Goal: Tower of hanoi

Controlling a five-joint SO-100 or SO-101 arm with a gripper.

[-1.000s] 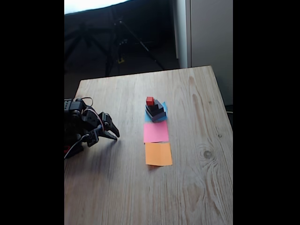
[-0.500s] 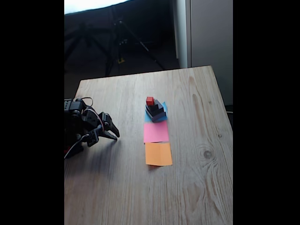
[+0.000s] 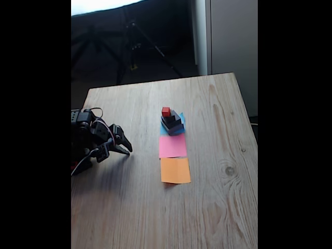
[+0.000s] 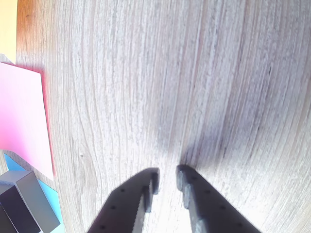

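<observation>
The tower of hanoi (image 3: 171,121) stands stacked on a blue paper square (image 3: 180,118) in the middle of the table: a grey flat block at the bottom, black blocks above it, and a tiny red cube (image 3: 166,111) on top. In the wrist view the tower's grey base block (image 4: 34,201) shows at the lower left corner. My gripper (image 3: 127,149) rests low near the table's left edge, well left of the tower. Its fingertips nearly touch, with nothing between them (image 4: 166,174).
A pink paper square (image 3: 172,146) and an orange one (image 3: 175,170) lie in a row in front of the tower. The wooden table (image 3: 218,197) ends close at the right, and a tripod (image 3: 136,41) stands behind it.
</observation>
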